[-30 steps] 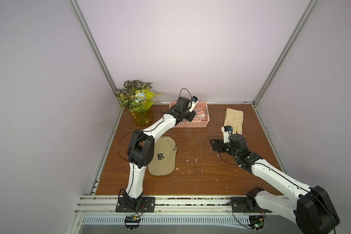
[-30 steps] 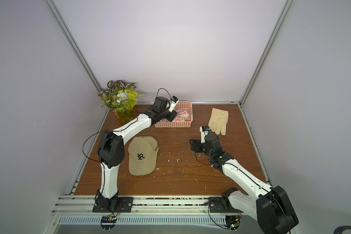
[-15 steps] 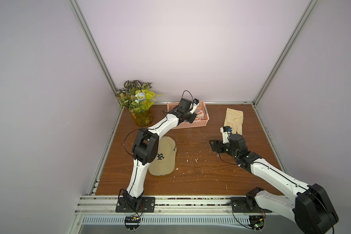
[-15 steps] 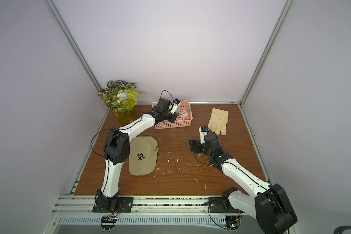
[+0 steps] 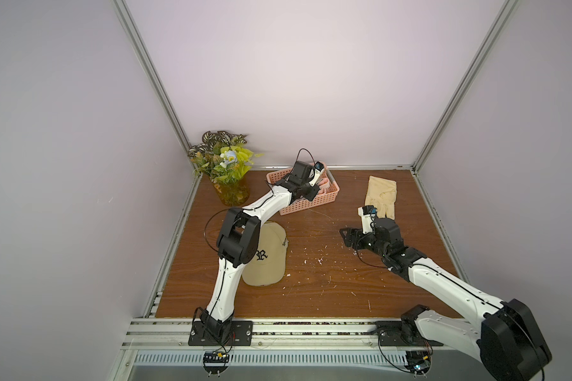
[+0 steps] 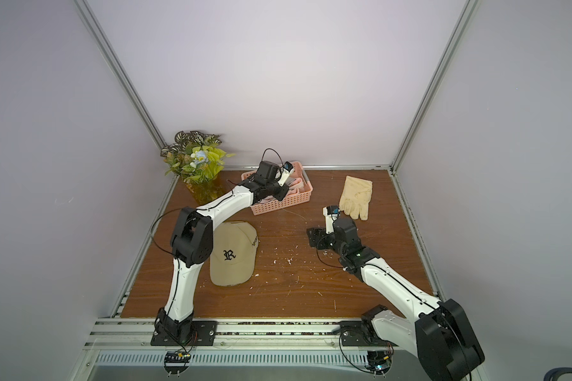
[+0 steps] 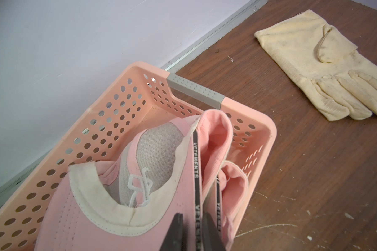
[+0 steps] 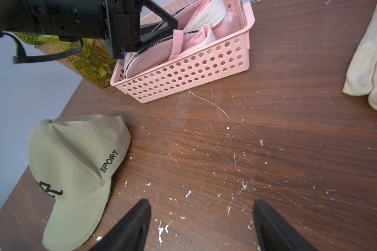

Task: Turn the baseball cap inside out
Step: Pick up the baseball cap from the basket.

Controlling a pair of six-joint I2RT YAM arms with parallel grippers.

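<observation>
Left gripper (image 7: pixel 193 234) clamped on the pink cap's (image 7: pixel 74 221) taped edge inside the basket (image 7: pixel 248 113). Right gripper (image 8: pixel 202 227) spread apart over bare table (image 8: pixel 270 130). Beige cap (image 8: pixel 74 165) lies apart.

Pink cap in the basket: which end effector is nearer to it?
Left. The left end effector is shut on the pink cap inside the basket; the right end effector hangs open over the table, well apart from the basket.

I face a scratched brown wooden tabletop (image 5: pixel 327 297), flecked with white crumbs (image 5: pixel 319 260). Plain pale lilac walls (image 5: pixel 294 82) enclose it left, far and right, joined by aluminium corner posts (image 5: pixel 151 76). Light is soft, even.
</observation>
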